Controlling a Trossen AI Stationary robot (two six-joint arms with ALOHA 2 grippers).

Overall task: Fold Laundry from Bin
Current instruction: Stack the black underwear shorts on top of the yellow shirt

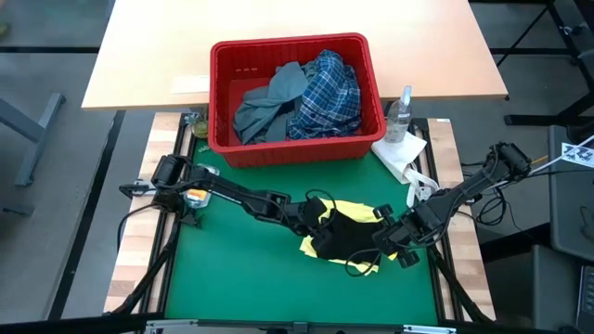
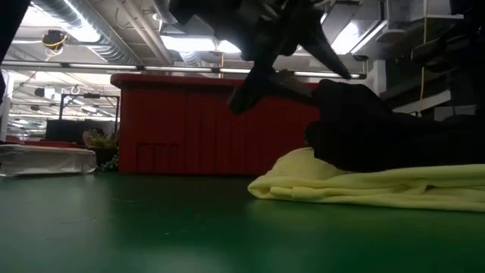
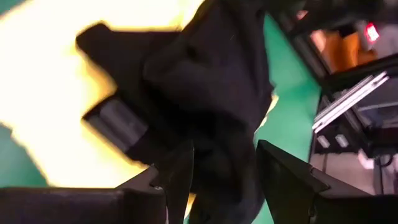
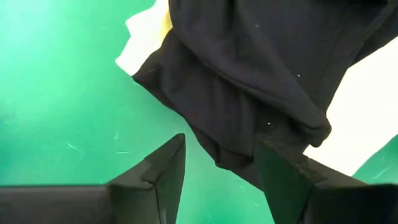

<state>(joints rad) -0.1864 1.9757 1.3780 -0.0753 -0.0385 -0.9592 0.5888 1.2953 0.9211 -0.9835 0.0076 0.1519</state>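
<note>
a dark navy garment (image 1: 345, 232) lies on a yellow one (image 1: 364, 212) on the green table mat (image 1: 232, 269). both tools, left (image 1: 314, 211) and right (image 1: 390, 234), are released beside it. the red bin (image 1: 295, 139) stands behind under ceiling lights.

Spray bottle (image 1: 400, 113) beside white paper towel (image 1: 401, 153)

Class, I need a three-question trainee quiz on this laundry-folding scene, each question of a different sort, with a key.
1. True or false: the dark navy garment lies on top of the yellow garment.
2. Which garments are in the red bin? A) plaid shirt and grey-blue garment B) yellow one only C) none
3. Fill in: the garments being worked on lie on the ___ mat.

Key: 1 true; 2 A; 3 green. Both the left hand and right hand stand open at the dark garment.
</note>
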